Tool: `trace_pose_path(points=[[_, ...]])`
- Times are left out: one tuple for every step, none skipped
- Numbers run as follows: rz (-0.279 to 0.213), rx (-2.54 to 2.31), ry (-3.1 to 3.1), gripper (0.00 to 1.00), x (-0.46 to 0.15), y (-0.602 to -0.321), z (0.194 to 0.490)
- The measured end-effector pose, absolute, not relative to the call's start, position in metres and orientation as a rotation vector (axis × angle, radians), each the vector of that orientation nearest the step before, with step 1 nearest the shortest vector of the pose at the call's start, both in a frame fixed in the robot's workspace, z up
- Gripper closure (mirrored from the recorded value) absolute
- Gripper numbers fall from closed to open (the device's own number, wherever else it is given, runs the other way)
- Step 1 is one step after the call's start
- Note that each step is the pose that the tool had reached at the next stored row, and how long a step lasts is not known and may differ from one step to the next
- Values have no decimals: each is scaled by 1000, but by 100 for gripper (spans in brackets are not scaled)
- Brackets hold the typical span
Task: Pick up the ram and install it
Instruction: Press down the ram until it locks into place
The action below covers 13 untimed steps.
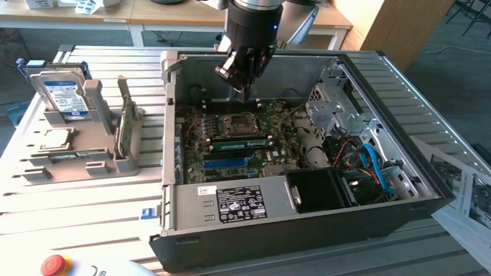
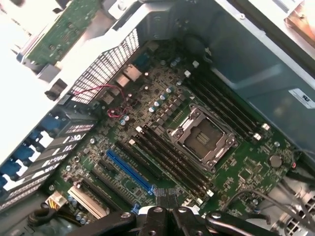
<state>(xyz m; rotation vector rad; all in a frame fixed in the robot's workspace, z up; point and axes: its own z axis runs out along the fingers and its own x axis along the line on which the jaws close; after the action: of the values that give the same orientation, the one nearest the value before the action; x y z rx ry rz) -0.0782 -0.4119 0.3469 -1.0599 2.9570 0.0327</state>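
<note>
One open case (image 1: 383, 190) is taking up most of the worktop (image 1: 77, 201), with its motherboard (image 1: 230, 155) lying flat inside. A grey holder (image 1: 84, 144) is sitting just beside the case, on the exterior view's left. The ram (image 1: 125, 129) is standing in that holder on one long edge. In the wrist view a green board (image 2: 64, 32) outside the case wall is probably the larger card in the same holder.

The ram's long axis is running level, from left to right across the near part of the holder, roughly square to the case wall beside it. Its flat faces are turning toward the exterior view's near and far sides, and its top edge is standing free.

By its look the ram is light, stiff and thin, but fragile. It is asking for a pinch across the two faces at the free top edge, near the middle, clear of the chips and the contact edge.

The fingers (image 1: 243, 86) are hanging inside the case over the far part of the motherboard, well apart from the ram. In the wrist view the fingers (image 2: 167, 216) are pressing fully together, gripping nothing.
</note>
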Motion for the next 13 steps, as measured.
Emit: trace_pose_path(points=[[33,-1037,2965,89,-78,-412,347],[33,-1014,2973,89,-78,-412,347],[33,-991,2980,89,-78,-412,347],[33,-967,2988,89,-78,-412,347],[33,-942,2996,89,-78,-412,347],[33,-919,3003,89,-78,-412,347],[33,-895,3010,89,-78,-412,347],[33,-872,3016,89,-78,-412,347],[33,-849,3023,89,-78,-412,347],[33,-826,3029,89,-78,-412,347],[33,-800,3036,89,-78,-412,347],[33,-776,3042,89,-78,-412,347],[32,-753,3047,89,-78,-412,347]])
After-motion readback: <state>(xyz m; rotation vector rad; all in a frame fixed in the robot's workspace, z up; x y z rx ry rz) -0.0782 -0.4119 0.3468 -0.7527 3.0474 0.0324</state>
